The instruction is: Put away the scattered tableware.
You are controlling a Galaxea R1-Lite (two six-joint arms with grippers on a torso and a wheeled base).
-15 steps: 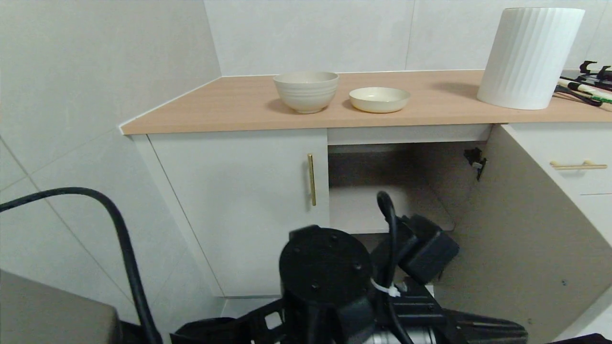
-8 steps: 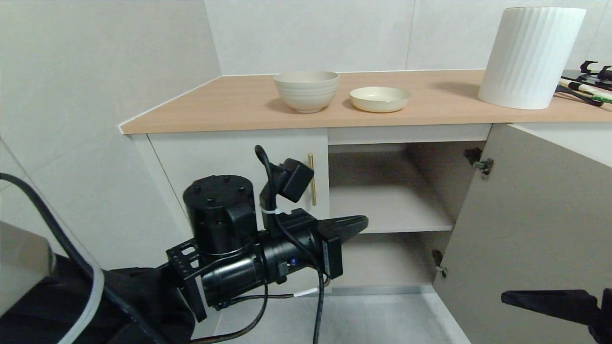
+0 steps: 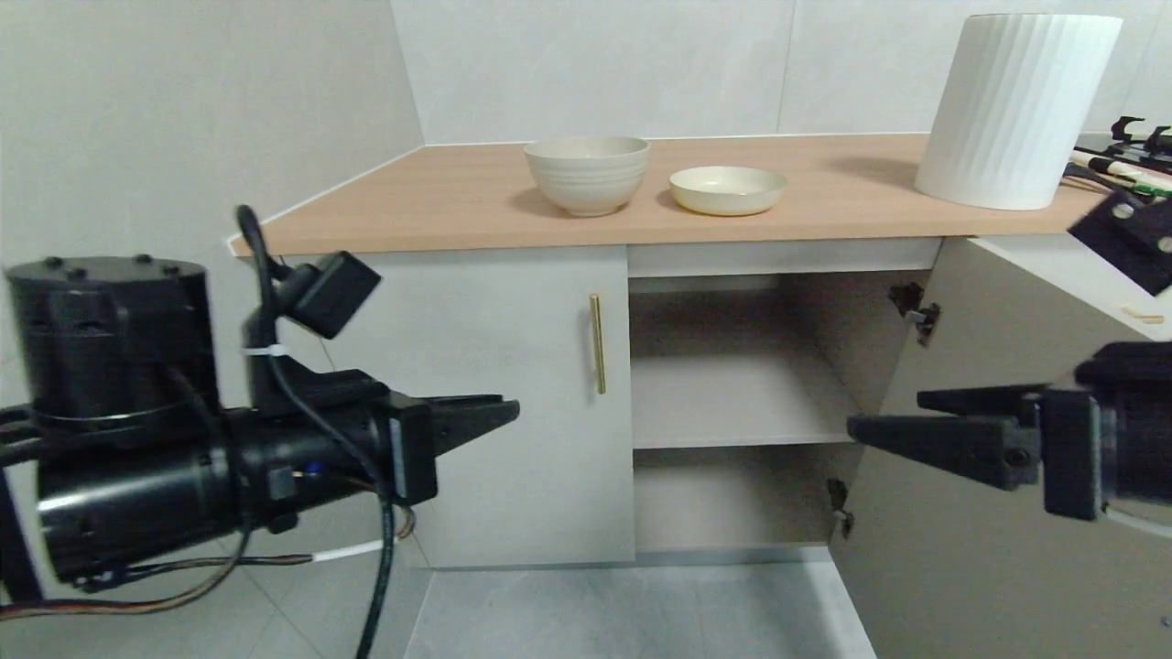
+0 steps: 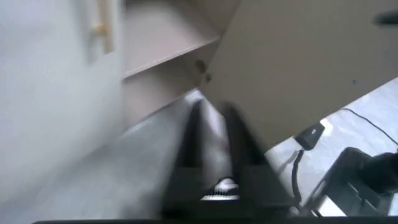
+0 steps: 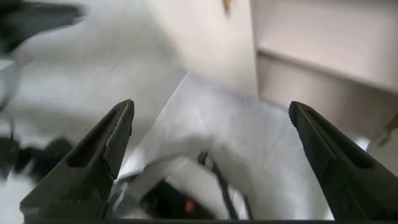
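1. The bowl [image 3: 587,174] and the shallow dish [image 3: 728,189] sit near each other, not touching, on the countertop [image 3: 412,215]. Neither is held.
2. Below them, the cabinet shelf [image 3: 732,403] is exposed behind the open door [image 3: 961,586].
3. In the past second the left gripper [image 3: 508,412] has drawn leftward out of the opening. It is slightly open.
4. The right gripper [image 3: 883,411] has risen beside the door, jaws spread wide and holding nothing.
5. The cabinet looks ready, so picking up the tableware is likely next.

Ribbed bowl [image 3: 587,174] beside shallow dish [image 3: 727,189] on wooden counter [image 3: 439,206], open cabinet [image 3: 732,403] below, left gripper [image 3: 508,412] and right gripper [image 3: 861,428] flanking it
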